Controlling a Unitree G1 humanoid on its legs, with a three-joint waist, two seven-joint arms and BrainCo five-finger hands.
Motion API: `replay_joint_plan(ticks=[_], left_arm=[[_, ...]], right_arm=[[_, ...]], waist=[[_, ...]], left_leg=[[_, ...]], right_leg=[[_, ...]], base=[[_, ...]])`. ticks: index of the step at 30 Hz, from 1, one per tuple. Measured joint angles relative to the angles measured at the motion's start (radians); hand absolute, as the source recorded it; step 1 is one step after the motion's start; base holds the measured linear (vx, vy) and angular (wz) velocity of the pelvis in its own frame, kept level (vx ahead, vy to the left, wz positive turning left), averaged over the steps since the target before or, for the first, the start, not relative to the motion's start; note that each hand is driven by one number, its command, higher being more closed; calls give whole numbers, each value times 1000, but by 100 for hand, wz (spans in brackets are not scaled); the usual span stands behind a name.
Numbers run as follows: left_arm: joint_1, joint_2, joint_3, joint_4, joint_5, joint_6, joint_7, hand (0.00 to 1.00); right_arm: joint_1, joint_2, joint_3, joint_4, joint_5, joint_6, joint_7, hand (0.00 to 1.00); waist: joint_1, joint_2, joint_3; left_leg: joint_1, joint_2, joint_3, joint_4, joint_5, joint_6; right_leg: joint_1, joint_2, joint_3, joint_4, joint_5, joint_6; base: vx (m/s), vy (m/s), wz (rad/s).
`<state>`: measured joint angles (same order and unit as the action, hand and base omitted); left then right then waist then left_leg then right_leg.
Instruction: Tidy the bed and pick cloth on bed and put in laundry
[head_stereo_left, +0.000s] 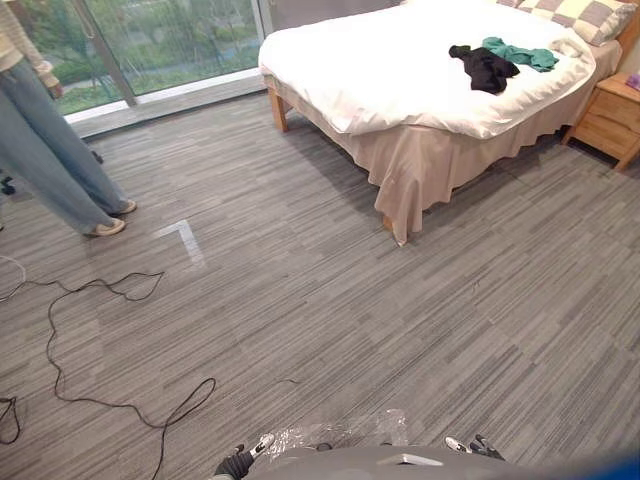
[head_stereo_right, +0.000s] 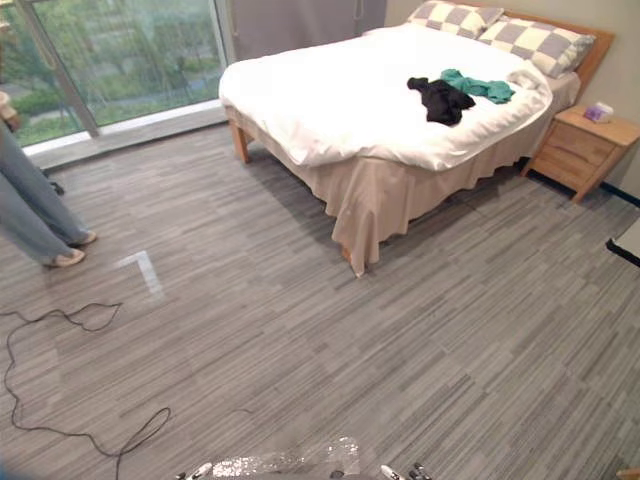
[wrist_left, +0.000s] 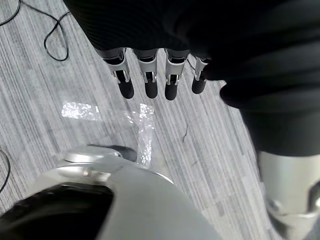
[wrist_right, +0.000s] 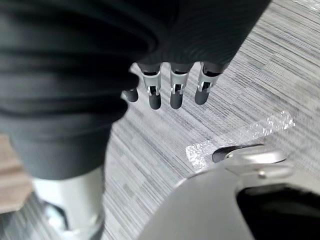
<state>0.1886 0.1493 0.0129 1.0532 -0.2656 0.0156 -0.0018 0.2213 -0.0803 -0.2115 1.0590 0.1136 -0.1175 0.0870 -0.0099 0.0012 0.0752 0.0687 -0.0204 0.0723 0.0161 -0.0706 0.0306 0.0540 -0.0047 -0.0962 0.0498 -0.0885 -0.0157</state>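
We see a black cloth (head_stereo_left: 485, 68) and a green cloth (head_stereo_left: 522, 54) touching each other on the far right part of the white bed (head_stereo_left: 380, 70), well apart from our fingers (wrist_left: 125, 82). Our left hand (wrist_left: 170, 82) and right hand (wrist_right: 176, 92) hang over the grey floor (head_stereo_left: 330, 300) near us, fingers straight, slightly spread, holding nothing. A person (head_stereo_left: 50, 150) stands at the far left by the window (head_stereo_left: 150, 40).

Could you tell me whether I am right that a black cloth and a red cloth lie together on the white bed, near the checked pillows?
Not quite: the second cloth is green, not red. The right eye view shows the black cloth and the green cloth lying together on the white bed, near the checked pillows.
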Motion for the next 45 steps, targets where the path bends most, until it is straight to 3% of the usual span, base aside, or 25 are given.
replay_joint_plan(ticks=[5, 11, 17, 22, 25, 34, 37, 38, 39, 40, 41, 42, 43, 44, 45], left_arm=[[-22, -10, 35, 4, 1, -27, -23, 0], [-31, -10, 39, 3, 13, -19, -2, 0], [-40, -14, 39, 0, 23, -19, 8, 0], [-44, -13, 39, -5, 90, -19, 8, 0], [-43, -11, 37, -9, 92, -20, 9, 0], [-47, -3, 20, -10, 91, 4, 9, 0], [-39, -4, 56, -19, 90, 33, 12, 0], [-19, -21, 120, -15, 90, 47, 13, 0], [-14, -34, 187, -23, 90, 60, 17, 0], [-10, -45, 204, -41, 93, 60, 19, 0], [1, -63, 228, -60, 107, 57, 23, 0], [11, -74, 238, -62, 120, 48, 22, 0], [17, -79, 243, -65, 123, 39, 18, 0], [31, -87, 244, -82, 130, 27, 4, 0], [41, -91, 241, -92, 133, 15, -5, 0]], right_arm=[[-16, 10, -37, 9, 0, -1, 26, 0], [-29, 24, -57, 7, 0, -10, 30, 0], [-30, 29, -74, 5, 1, -21, 39, 0], [-29, 33, -78, -1, 1, -21, 38, 0], [-28, 36, -77, -3, 2, -21, 38, 0], [-24, 36, -72, -4, 46, -30, 36, 0], [-23, 27, -49, -32, 82, -32, 38, 0], [-24, 33, -49, -64, 87, -39, 43, 0], [-20, 48, -46, -84, 93, -54, 47, 0], [-9, 46, -41, -94, 100, -61, 50, 0], [7, 41, -16, -109, 109, -69, 57, 0], [9, 34, -6, -120, 119, -72, 63, 0], [5, 33, -7, -123, 119, -73, 65, 0], [6, 30, -9, -126, 119, -73, 68, 0], [6, 27, -10, -128, 118, -73, 70, 0]], waist=[[1, -8, 22], [2, -13, 36], [1, -11, 51], [0, -14, 52], [0, -22, 58], [-5, -26, 62], [1, -19, 73], [4, -23, 89], [-3, -17, 105], [-1, -15, 110], [9, 0, 121], [13, 8, 123], [14, 2, 128], [12, 4, 128], [11, 6, 130]], left_leg=[[46, -3, -6, -47, 17, -16], [90, -3, -2, -75, 25, -38], [108, 0, 0, -83, 24, -40], [111, -2, 3, -90, 23, -41], [121, -10, 12, -112, 30, -30], [116, -4, 40, -101, 11, -35], [5, 55, 157, 166, -156, -85], [-55, 118, 228, 372, -202, -103], [-181, 194, 245, 658, -175, -74], [-226, 223, 234, 770, -141, -56], [-293, 256, 179, 943, -51, -44], [-342, 264, 135, 1068, 61, -46], [-367, 257, 119, 1114, 37, -63], [-384, 225, 103, 1118, -72, -76], [-402, 189, 118, 1046, -139, -82]], right_leg=[[53, -2, -28, -42, 8, 13], [97, -4, -39, -47, -5, 51], [111, -4, -56, -40, -8, 55], [109, -7, -61, -32, -13, 48], [109, -14, -71, -24, -31, 20], [88, -17, -78, 17, -59, 12], [13, -7, -24, 136, -131, -28], [3, 11, -1, 174, -156, -50], [-17, 28, 19, 226, -181, -62], [-20, 38, 34, 252, -191, -63], [-15, 63, 70, 299, -221, -75], [2, 81, 110, 331, -247, -93], [12, 86, 129, 342, -262, -105], [46, 93, 161, 350, -290, -119], [75, 86, 179, 347, -311, -126]], base=[[149, 1, 11], [59, -15, 5], [-26, -19, 5], [-88, -13, 5], [-103, -18, 4], [-40, -17, -1], [43, -70, -72], [101, -107, -88], [113, -118, -86], [144, -114, -87], [226, -72, -97], [248, -41, -95], [299, -16, -81], [315, 9, -64], [367, 35, -59]])
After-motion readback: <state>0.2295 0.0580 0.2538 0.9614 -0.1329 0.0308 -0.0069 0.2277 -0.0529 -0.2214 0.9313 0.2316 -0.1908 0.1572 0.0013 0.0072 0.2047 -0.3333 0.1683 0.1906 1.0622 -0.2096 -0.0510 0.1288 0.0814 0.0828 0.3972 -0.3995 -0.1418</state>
